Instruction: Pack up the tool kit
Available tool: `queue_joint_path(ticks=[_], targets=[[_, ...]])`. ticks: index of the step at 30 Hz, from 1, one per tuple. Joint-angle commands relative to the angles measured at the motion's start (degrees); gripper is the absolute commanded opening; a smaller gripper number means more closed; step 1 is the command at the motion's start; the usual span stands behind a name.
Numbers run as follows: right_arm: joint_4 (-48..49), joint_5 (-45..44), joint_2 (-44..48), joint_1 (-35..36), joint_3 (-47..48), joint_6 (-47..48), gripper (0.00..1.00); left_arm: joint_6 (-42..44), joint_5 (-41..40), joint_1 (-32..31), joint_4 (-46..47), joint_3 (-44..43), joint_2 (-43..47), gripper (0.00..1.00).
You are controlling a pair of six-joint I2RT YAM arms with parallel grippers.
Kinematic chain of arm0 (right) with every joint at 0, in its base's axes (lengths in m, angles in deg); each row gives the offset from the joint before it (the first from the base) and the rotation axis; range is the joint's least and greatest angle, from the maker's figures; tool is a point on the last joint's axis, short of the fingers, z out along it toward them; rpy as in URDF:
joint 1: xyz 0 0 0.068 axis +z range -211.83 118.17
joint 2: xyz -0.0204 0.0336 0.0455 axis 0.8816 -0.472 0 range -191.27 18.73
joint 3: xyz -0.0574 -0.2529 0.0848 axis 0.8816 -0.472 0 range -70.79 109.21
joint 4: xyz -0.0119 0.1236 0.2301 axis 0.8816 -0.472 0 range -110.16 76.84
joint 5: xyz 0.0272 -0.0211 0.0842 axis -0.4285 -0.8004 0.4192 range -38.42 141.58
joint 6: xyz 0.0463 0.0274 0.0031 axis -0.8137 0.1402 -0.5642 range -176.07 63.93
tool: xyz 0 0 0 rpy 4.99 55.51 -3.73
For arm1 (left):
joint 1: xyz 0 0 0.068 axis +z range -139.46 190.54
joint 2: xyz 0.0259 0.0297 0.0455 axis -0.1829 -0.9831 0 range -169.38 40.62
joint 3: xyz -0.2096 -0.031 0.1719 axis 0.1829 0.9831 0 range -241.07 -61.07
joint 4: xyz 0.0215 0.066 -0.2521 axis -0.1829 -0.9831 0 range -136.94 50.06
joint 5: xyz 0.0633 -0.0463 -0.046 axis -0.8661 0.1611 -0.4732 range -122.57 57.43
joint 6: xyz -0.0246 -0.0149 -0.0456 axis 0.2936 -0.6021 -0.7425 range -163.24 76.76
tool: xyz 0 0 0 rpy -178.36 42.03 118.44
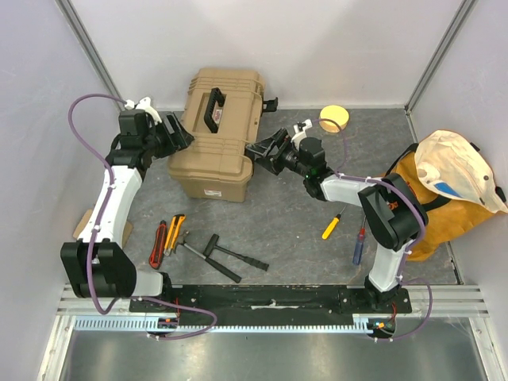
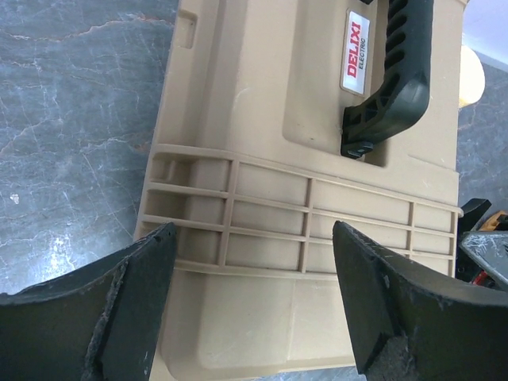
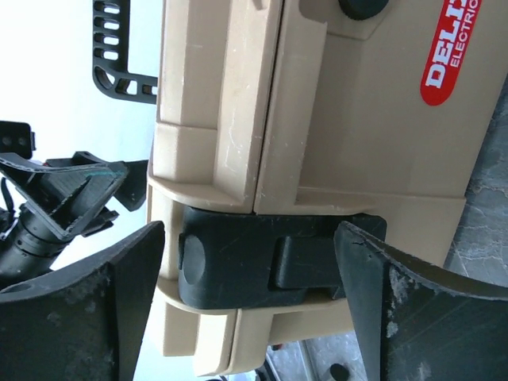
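Left gripper [image 2: 254, 230] jaws spread apart over toolbox [image 1: 218, 131] lid | right gripper [image 3: 250, 230] jaws spread apart, black latch [image 3: 270, 262] framed between | toolbox closed at table [image 1: 294, 206] rear | hand tools [image 1: 168, 242] laid in front

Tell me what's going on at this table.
Two robot arms are at a tan toolbox, its lid down. The left gripper is open over the ribbed left end of the lid. The right gripper is open with a black latch between its jaws, not clamped. A yellow-handled screwdriver, a blue-handled screwdriver and a black T-shaped tool lie loose on the table, not yet packed.
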Motion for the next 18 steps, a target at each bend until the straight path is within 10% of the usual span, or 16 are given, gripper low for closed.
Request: queue_joint_path(ticks=[1, 18], targets=[[-1.07, -2.51, 4.21, 0.08, -1.69, 1.9, 0.98, 0.7, -0.23, -2.34, -9.54, -1.96, 0.93, 0.85], [33.96, -2.17, -4.99, -0.97, -13.66, -23.64, 0.98, -3.33, -7.98, -2.34, -6.38, 7.7, 6.12, 0.87]])
